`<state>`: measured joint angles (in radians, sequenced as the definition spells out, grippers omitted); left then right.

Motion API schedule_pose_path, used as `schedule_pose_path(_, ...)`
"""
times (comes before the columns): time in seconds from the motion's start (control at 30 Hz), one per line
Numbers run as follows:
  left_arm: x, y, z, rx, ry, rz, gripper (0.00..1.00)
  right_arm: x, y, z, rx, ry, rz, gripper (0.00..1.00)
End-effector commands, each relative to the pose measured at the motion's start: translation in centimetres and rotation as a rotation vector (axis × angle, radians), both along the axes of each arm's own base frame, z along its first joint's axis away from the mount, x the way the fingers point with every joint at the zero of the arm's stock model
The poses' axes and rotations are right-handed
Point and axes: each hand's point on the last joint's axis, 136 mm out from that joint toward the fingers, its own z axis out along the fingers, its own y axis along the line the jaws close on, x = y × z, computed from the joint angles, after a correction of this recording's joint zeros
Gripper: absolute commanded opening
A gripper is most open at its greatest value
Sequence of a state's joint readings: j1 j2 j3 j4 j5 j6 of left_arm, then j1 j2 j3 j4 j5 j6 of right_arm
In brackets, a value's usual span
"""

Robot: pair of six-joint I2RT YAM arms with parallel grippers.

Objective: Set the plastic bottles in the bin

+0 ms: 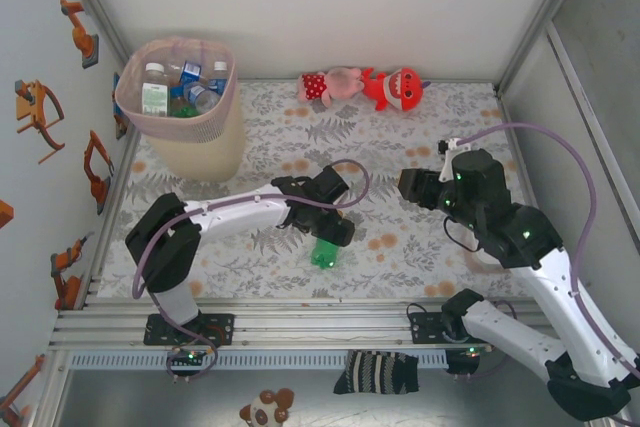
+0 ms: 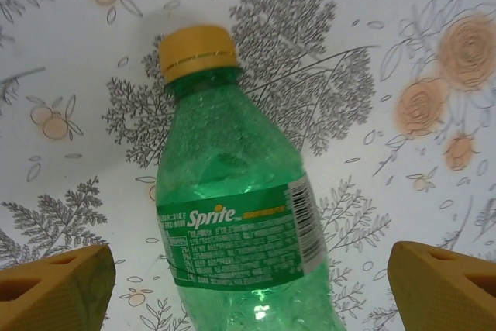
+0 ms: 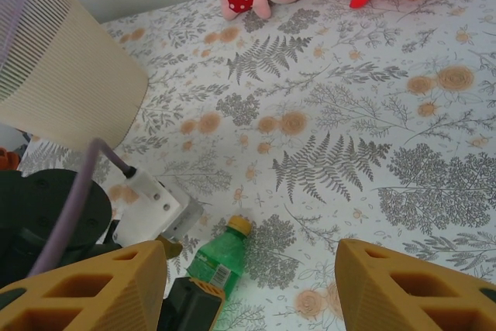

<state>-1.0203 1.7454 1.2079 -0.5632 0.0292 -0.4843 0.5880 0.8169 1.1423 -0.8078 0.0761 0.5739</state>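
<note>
Left end effector (image 2: 249, 277) wide open, empty, fingers clear on either side of green bottle (image 2: 232, 215) lying on desk (image 1: 400, 137), lower centre of top view. Right end effector (image 3: 252, 269) open, empty, centre right. More bottles (image 1: 155, 87) inside bin (image 1: 195, 152), upper left.

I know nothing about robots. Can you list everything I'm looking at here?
green bottle: one, green with yellow cap, lying mid-table on the tablecloth
bin: one, pink over beige, far left corner
bottles in bin: several, mostly clear with blue labels, inside it
pink plush: one, pink, far edge
red plush: one, red, beside the pink one
striped sock: one, black and white, in front of the rail
stickers: several, orange, left wall
left gripper: one, yellow fingers, open around the green bottle
right gripper: one, yellow fingers, open, empty
</note>
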Motion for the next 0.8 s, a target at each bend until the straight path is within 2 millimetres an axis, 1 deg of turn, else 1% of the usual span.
schedule_pose_path(0.0, 0.0, 0.0, -1.3, -0.015, 0.049, 0.038, 0.91, -0.2, -0.6, -0.8, -0.036, 0.003, -0.010, 0.59)
schedule_pose_path(0.07, -0.1, -0.1, -2.2, -0.005, 0.072, 0.032, 0.90, -0.2, -0.6, -0.8, -0.033, 0.005, -0.013, 0.59)
schedule_pose_path(0.2, -0.1, -0.3, -3.3, -0.001, 0.090, 0.029, 0.86, -0.3, -0.6, -0.9, -0.034, 0.008, -0.012, 0.59)
schedule_pose_path(0.33, 0.1, -0.3, -3.9, 0.011, 0.096, 0.038, 0.82, -0.4, -0.7, -0.9, -0.033, 0.008, -0.014, 0.59)
schedule_pose_path(0.6, 0.2, -0.4, -4.0, 0.013, 0.096, 0.034, 0.74, -0.7, -1.1, -0.5, -0.029, 0.001, -0.022, 0.59)
schedule_pose_path(0.77, 0.3, -0.3, -3.2, 0.005, 0.080, 0.035, 0.69, -0.9, -1.3, -0.5, -0.027, 0.000, -0.027, 0.59)
